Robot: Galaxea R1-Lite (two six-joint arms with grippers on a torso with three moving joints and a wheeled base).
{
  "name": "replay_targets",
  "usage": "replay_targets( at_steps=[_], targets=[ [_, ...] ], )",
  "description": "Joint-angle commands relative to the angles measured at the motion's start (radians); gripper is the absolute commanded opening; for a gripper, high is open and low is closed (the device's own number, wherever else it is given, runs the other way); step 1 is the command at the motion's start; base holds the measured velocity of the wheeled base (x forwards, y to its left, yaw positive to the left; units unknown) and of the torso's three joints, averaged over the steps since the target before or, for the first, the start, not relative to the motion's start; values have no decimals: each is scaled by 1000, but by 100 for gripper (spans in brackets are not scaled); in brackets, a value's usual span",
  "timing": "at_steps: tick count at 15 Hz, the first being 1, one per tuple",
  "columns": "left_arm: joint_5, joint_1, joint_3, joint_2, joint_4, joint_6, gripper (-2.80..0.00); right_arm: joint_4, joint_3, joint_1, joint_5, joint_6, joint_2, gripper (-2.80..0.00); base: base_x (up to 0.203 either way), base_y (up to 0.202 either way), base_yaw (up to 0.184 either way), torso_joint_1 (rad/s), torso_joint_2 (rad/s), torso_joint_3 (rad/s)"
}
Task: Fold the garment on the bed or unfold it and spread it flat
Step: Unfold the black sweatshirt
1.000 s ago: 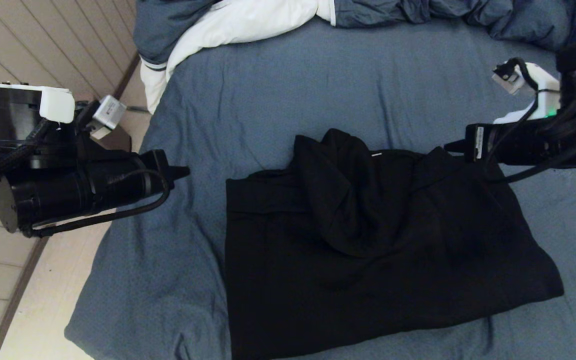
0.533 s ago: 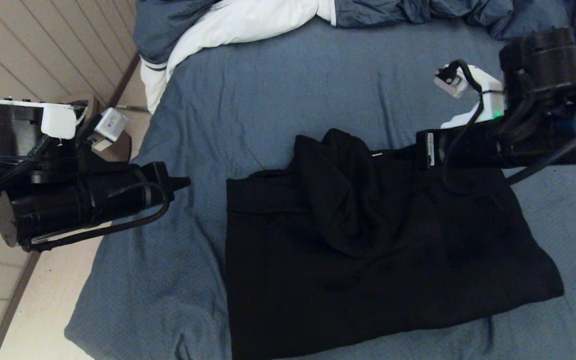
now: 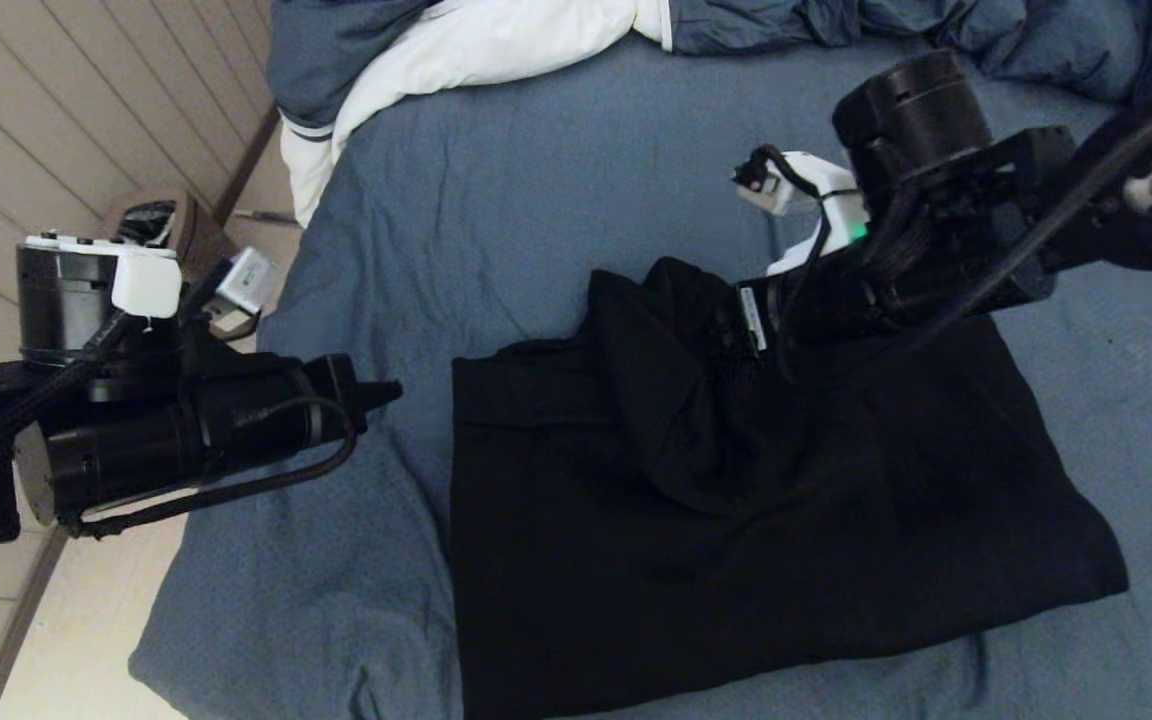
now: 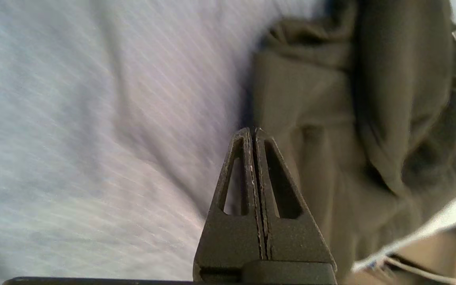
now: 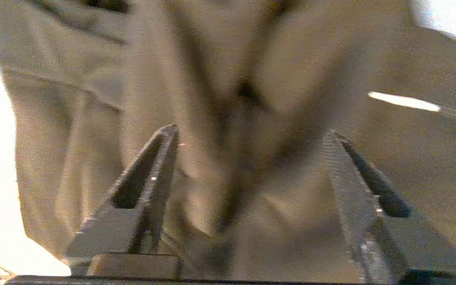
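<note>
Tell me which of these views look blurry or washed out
Head view: dim but sharp, garment nearly featureless black. Left wrist view: streaked motion blur across the bed. Right wrist view: soft and blurred, garment rendered brownish, bright blown-out patches at the corners.

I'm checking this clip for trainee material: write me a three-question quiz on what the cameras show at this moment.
1. True or false: the left gripper is open.
2. The right gripper is above: A the duvet; B the garment; C the floor.
3. What does the garment lie on?

Key:
1. False; its fingers are pressed together, holding nothing, beside the garment over the bed.
2. B; jaws spread over the black cloth.
3. The bed.
</note>
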Motion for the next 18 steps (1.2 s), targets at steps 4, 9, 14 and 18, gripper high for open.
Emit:
replay_targets(
  at_steps=[4, 9, 14, 18],
  targets=[
    [0, -68, 16, 22, -2, -27, -280, 9, -14, 82, -54, -29, 75, 0, 0, 0, 0, 0, 0, 0],
    [0, -73, 17, 42, -4, -29, -280, 1, 11, 89, -147, -74, 101, -280, 0, 0, 0, 0, 0, 0],
    [0, -74, 17, 62, -11, -29, -280, -7, -42, 91, -183, -84, 107, -280, 0, 0, 0, 0, 0, 0],
    [0, -75, 17, 72, -13, -29, -280, -95, -133, 81, -264, -78, 150, -280, 0, 0, 0, 0, 0, 0]
  ],
)
